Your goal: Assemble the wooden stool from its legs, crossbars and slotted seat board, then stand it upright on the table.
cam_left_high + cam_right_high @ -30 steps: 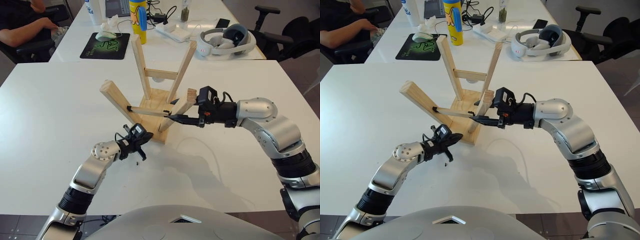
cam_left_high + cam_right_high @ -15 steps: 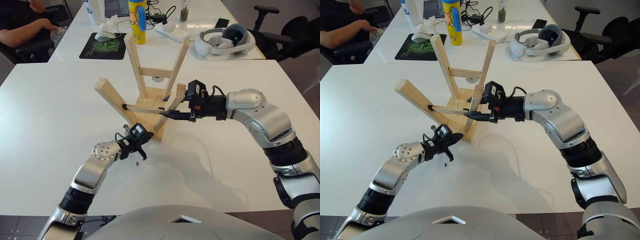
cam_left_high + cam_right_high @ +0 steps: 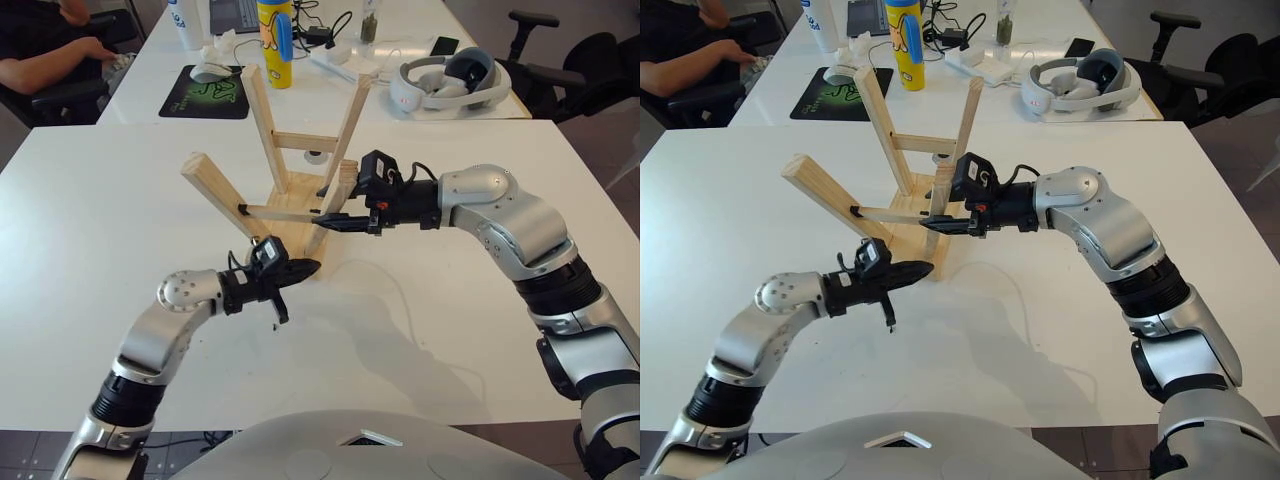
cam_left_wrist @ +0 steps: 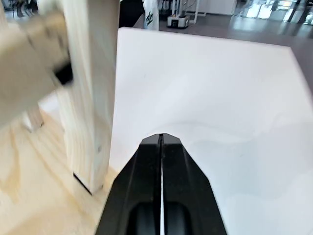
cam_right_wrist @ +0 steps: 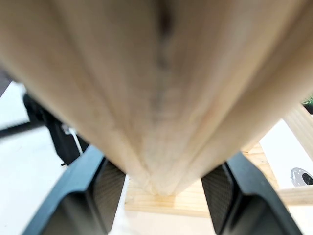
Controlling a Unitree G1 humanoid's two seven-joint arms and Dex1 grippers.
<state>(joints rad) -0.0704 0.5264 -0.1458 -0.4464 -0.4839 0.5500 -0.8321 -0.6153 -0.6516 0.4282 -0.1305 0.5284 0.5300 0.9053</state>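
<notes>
Pale wooden stool [image 3: 290, 190], upturned mid white table [image 3: 450, 330], table edges well apart. My right gripper [image 3: 332, 221] clamped on near leg [image 3: 346, 180]. My left gripper [image 3: 306, 267], fingers together, at seat board [image 3: 290, 232] edge.

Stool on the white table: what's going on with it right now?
The stool sits upside down on the table, its seat board flat and its legs pointing up, with crossbars fitted between them. The right gripper is closed around the near leg. The left gripper is shut and empty, its tip at the seat board's near edge. The stool has not yet been stood upright.
</notes>
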